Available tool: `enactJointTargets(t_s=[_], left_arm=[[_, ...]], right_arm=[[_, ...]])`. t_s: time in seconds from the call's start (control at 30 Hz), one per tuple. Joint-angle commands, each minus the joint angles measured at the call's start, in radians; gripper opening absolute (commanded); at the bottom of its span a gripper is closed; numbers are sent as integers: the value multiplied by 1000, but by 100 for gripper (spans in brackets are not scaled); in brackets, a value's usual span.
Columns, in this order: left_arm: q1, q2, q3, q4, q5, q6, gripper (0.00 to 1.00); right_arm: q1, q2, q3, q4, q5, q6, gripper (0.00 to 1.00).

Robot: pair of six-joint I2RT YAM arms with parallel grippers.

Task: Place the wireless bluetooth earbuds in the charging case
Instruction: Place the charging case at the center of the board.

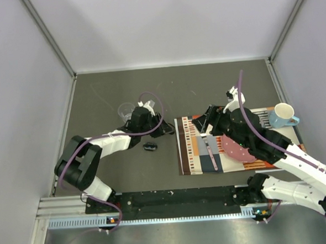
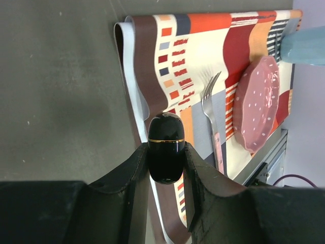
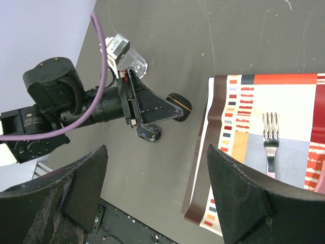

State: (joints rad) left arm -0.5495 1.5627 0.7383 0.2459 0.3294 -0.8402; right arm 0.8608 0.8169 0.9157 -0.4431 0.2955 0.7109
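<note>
My left gripper (image 1: 164,130) (image 2: 166,150) is shut on the charging case (image 2: 166,147), a glossy black oval with a thin gold band, lid closed. It holds the case low by the placemat's left edge; the case also shows in the right wrist view (image 3: 179,107). A small black object lies on the grey table just beside the left fingers. My right gripper (image 1: 206,121) (image 3: 157,152) is open and empty, above the table near the mat's left edge.
A striped placemat (image 1: 191,156) carries a fork (image 1: 210,151) and a pink plate (image 1: 237,150). A blue and white mug (image 1: 283,114) stands at its far right. A clear plastic cup (image 1: 126,109) stands behind the left wrist. Walls enclose the table.
</note>
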Motion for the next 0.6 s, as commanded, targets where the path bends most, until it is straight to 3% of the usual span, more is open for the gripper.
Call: enactJointTargets(t_s=[0.0,0.4,0.57], left_arm=[[3,20,-30,72,-4,-17,13],[3,60,-62,44,-43,10,31],[6,39,-56,-11,-72,56,34]], right_arm=[[-13,-9,6,20,22,-7,78],[-22,-9,5,18,19,-11,78],[-22,-13,8,14,24,-14,78]])
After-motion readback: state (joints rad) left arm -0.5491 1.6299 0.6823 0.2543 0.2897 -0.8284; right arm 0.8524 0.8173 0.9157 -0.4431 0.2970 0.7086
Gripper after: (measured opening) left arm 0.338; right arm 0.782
